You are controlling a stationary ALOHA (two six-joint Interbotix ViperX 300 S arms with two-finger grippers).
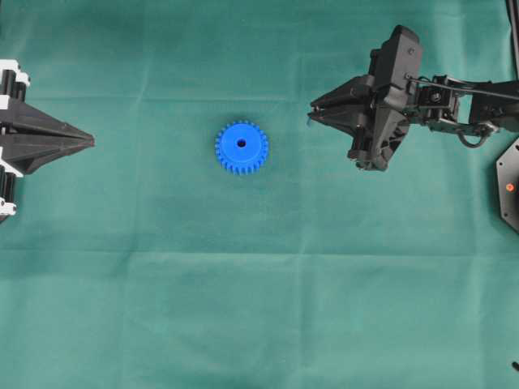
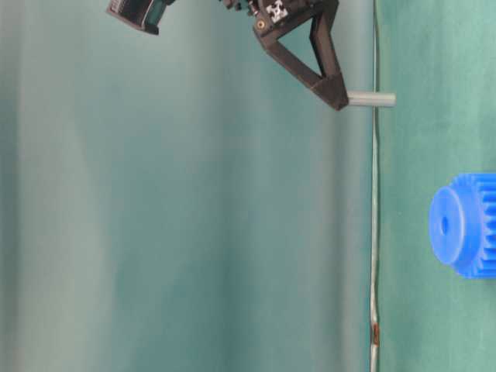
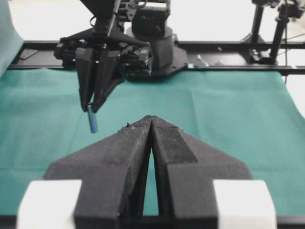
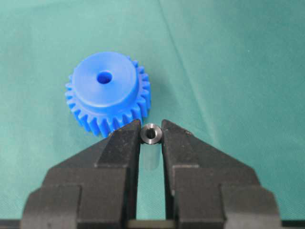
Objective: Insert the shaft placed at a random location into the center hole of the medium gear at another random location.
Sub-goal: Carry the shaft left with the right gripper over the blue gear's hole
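The blue medium gear (image 1: pixel 242 147) lies flat on the green cloth, its center hole (image 1: pixel 241 143) facing up and empty. My right gripper (image 1: pixel 310 113) hovers to the right of the gear, clear of it, and is shut on the shaft (image 4: pixel 151 133), a short silvery pin. The pin points down from the fingertips toward the cloth (image 2: pixel 372 99). In the right wrist view the gear (image 4: pixel 107 93) and its hole (image 4: pixel 104 77) sit just beyond the pin's end. My left gripper (image 1: pixel 91 143) rests at the left edge, shut and holding nothing, well away from the gear.
Green cloth (image 1: pixel 243 308) covers the whole table, with faint fold lines. A black robot base (image 1: pixel 509 186) stands at the right edge. In the left wrist view a black rail (image 3: pixel 228 45) runs along the far side of the table.
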